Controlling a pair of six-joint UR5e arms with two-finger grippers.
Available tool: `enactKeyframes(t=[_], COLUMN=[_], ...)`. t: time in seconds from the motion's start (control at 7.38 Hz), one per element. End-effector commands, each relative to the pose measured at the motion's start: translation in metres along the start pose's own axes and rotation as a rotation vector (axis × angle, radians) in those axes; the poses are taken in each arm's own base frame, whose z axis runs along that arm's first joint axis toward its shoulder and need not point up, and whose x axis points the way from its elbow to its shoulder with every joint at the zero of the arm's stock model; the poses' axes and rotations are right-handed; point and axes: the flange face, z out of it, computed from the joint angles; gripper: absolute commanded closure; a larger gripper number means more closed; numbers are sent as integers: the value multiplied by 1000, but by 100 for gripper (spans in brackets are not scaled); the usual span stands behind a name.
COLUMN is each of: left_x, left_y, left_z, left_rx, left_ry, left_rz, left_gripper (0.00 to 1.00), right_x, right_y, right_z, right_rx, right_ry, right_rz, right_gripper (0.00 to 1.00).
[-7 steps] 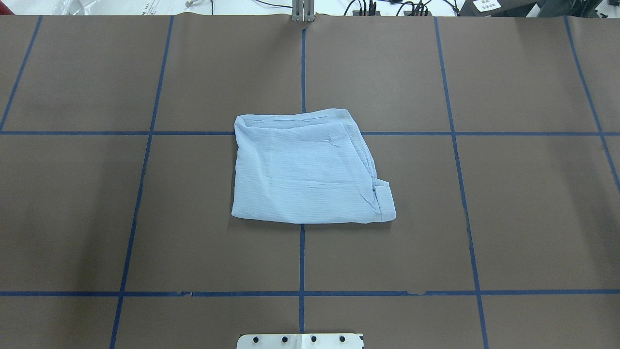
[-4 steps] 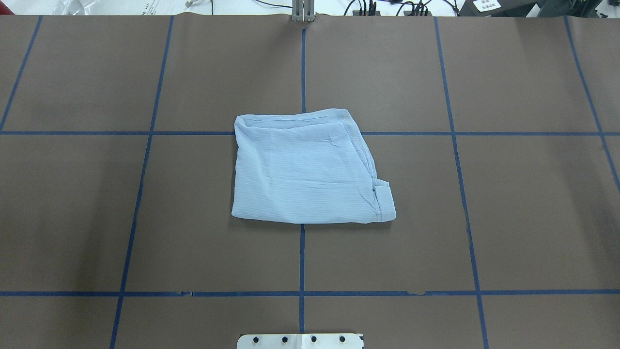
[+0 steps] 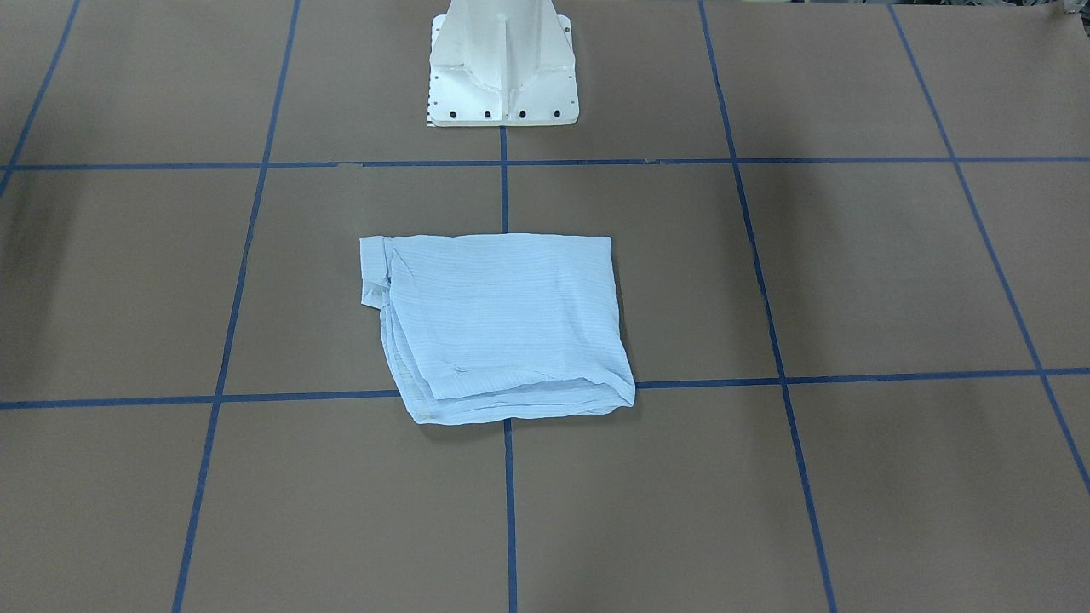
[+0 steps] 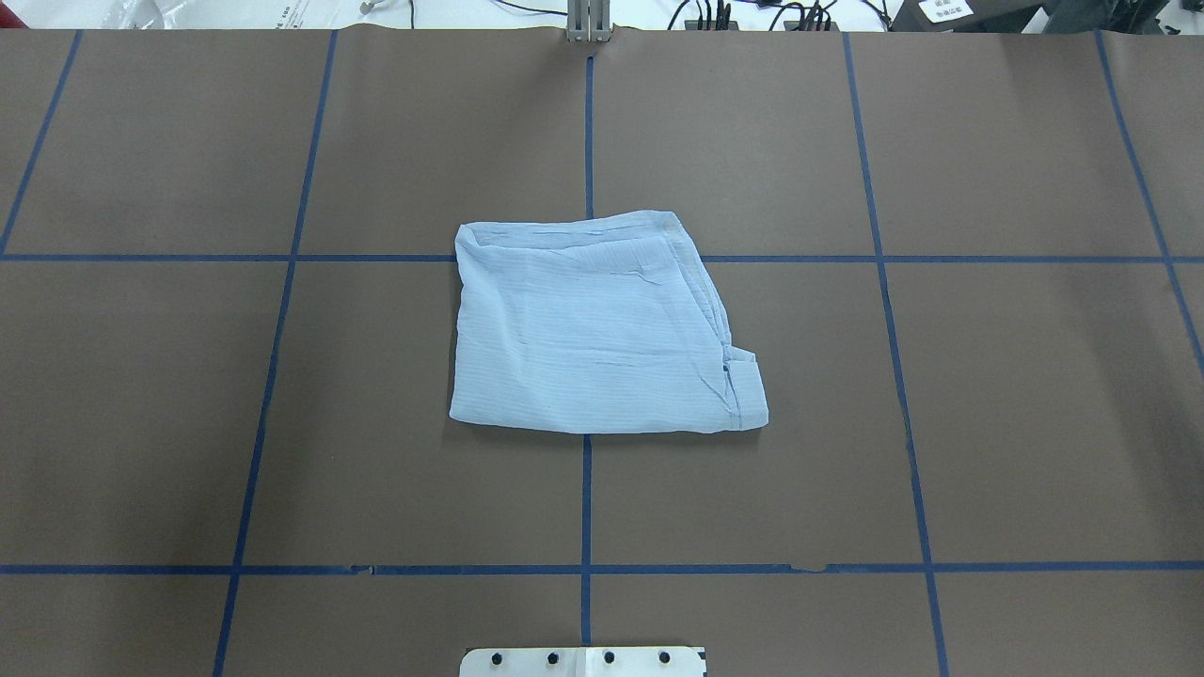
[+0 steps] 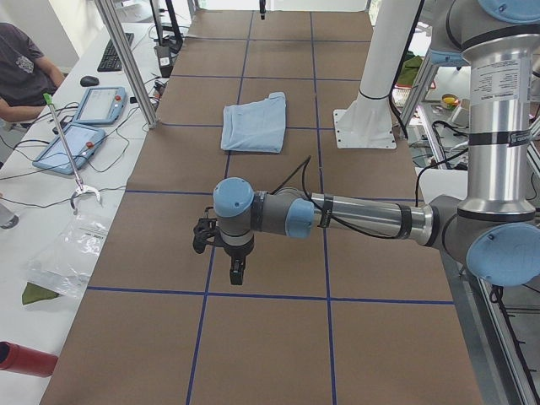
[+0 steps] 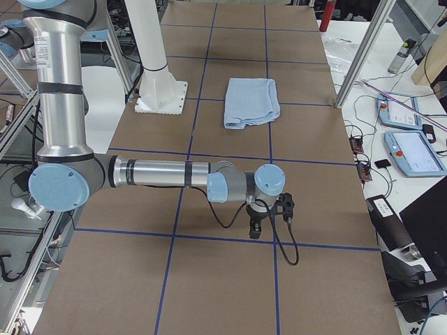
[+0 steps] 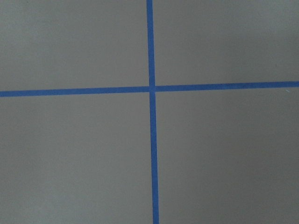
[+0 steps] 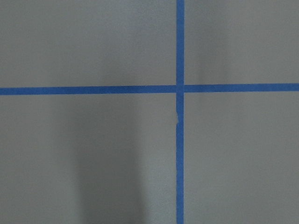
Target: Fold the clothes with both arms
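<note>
- Shirt [image 4: 593, 334] is lying folded into a compact, roughly square packet in the middle of the table [image 4: 988, 423], flat on the brown cover.
- Blue tape lines [image 4: 586, 498] are crossing beneath it: the centre line is running under the packet, and one cross line is passing under it close to its far edge.
- In the overhead view, a narrow band of fabric [image 4: 748, 390] is sticking out at the packet's near right corner, and stacked layer edges are showing along the right side.
- The white pedestal [image 3: 502, 68] is standing on the robot's side of the shirt, apart from it.
- The left arm [image 5: 363, 218] is stretching low over the table toward its left end, well apart from the shirt. The left gripper [image 5: 237, 272] is pointing down over a tape line, and I cannot tell whether it is released or clenched.
- The right arm [image 6: 154, 173] is stretching the same way toward the table's right end. The right gripper [image 6: 255, 229] is hanging over the brown cover well apart from the shirt, and here too I cannot tell how its jaws are standing.
- Each wrist camera is looking down on a crossing of tape on brown cover.
</note>
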Motion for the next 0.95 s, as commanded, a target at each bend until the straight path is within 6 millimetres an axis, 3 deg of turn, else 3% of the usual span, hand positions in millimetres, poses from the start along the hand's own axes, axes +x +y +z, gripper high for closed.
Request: enactKeyframes(t=[0.0, 0.27, 0.41, 0.68, 0.81], left_x=[-10, -11, -10, -10, -10], left_y=[14, 14, 14, 14, 14], left_z=[9, 11, 9, 8, 8], left_rx=[-31, -33, -29, -28, -28], left_ry=[0, 0, -1, -2, -2], left_rz=[81, 80, 82, 83, 83], left_gripper=[1, 1, 1, 1, 1], right_x=[4, 6, 15, 1, 13], right_y=[7, 8, 5, 14, 20], right_z=[5, 3, -14, -48, -61], right_rx=[-13, -10, 15, -5, -9], right_ry=[-16, -16, -20, -12, 1], right_rz=[10, 2, 29, 47, 0], right_gripper=[0, 0, 0, 0, 0])
